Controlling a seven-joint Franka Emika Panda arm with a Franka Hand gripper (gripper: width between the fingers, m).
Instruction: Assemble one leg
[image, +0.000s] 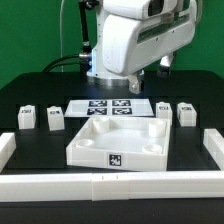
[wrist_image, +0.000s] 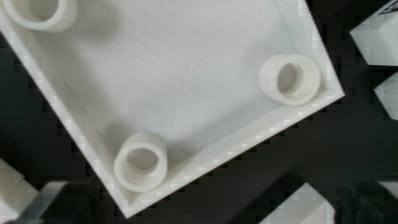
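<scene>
Four small white legs with tags stand on the black table in the exterior view. Two are at the exterior view's left (image: 27, 118) (image: 54, 118) and two at its right (image: 164, 112) (image: 186, 114). The large white square tray-like piece (image: 118, 140) lies between them. My gripper (image: 131, 86) hangs behind the tray, mostly hidden by the arm. In the wrist view the tray (wrist_image: 169, 80) fills the frame, with round sockets (wrist_image: 292, 78) (wrist_image: 143, 158). My gripper (wrist_image: 173, 207) is open and empty, its dark fingertips (wrist_image: 43, 200) dim at the frame edge. White shapes at the frame edge (wrist_image: 379, 42) are too cropped to name.
The marker board (image: 108, 107) lies flat behind the tray, under the arm. Long white border bars run along the front (image: 110, 185) and both sides (image: 6, 148) (image: 214, 148) of the table. A green wall stands behind.
</scene>
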